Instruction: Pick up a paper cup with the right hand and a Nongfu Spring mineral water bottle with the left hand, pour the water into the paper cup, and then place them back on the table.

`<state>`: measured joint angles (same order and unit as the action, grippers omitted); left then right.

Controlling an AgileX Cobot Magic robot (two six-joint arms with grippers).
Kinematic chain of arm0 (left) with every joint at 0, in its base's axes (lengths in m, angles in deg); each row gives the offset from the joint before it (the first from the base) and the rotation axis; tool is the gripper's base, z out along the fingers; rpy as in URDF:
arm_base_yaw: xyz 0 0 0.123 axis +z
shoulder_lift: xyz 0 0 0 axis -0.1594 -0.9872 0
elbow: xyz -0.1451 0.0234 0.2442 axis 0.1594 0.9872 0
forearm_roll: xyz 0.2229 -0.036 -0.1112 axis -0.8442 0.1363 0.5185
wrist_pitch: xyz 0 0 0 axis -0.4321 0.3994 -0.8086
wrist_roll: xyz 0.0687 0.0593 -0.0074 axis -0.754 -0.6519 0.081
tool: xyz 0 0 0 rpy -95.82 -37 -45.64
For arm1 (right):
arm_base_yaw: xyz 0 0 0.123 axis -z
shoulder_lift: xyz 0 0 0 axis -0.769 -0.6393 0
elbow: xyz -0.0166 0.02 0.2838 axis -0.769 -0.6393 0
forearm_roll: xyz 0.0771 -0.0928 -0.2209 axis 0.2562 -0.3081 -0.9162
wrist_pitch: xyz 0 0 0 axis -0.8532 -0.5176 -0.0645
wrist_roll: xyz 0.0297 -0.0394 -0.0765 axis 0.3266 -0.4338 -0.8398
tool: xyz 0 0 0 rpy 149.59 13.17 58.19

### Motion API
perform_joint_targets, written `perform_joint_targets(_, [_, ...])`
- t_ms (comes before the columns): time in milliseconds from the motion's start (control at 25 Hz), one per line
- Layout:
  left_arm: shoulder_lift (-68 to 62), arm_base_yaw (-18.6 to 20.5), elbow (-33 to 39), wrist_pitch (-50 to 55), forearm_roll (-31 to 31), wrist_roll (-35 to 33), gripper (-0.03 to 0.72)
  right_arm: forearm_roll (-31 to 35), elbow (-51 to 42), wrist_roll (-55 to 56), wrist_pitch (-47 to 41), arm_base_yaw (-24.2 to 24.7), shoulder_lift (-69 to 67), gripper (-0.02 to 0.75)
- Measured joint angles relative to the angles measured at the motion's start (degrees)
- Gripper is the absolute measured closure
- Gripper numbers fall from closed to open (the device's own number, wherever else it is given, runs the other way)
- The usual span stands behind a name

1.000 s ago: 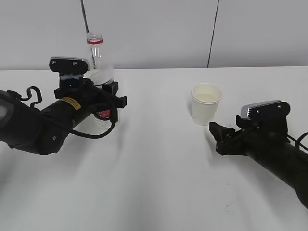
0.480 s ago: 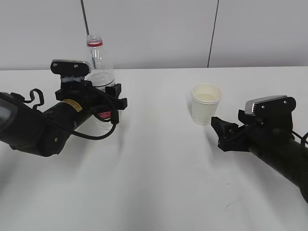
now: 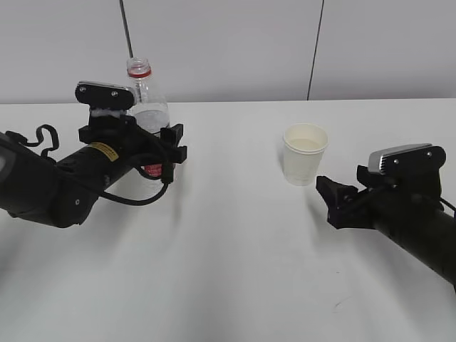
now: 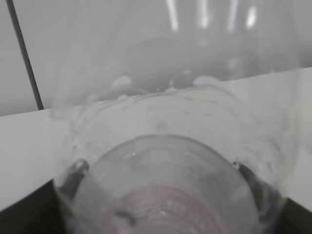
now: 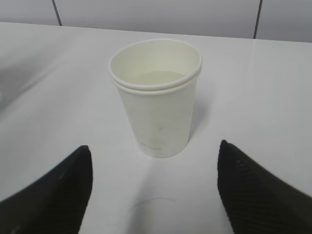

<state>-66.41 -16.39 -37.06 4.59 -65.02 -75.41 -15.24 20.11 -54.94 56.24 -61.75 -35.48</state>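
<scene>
Setting down, final step. Left of frame: left hand open around Nongfu Spring mineral water bottle, upright on table. Right of centre: paper cup standing free; right hand gaping wide, just beside. Next, likely: retreating.

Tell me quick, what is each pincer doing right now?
Left pincer: open around the tall clear plastic water bottle with the red neck ring.
Right pincer: open, holding nothing, its fingers apart in front of the small white paper cup.
</scene>
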Motion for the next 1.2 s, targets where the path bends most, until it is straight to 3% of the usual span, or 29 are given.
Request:
perform_joint_targets(480, [8.75,0.00,9.15,-4.06,-1.72,-0.63,0.158,0.00,-1.21,0.00,0.00,0.00,2.05,0.150])
perform_joint_targets(800, [16.08,0.00,16.92,-4.30,1.13,-0.63,0.157,1.20,-1.25,0.00,0.00,0.00,4.91,0.150])
perform_joint_targets(1200, [25.82,0.00,18.47,10.02,1.30,-0.63,0.158,1.29,-1.34,0.00,-6.52,0.00,14.43,0.150])
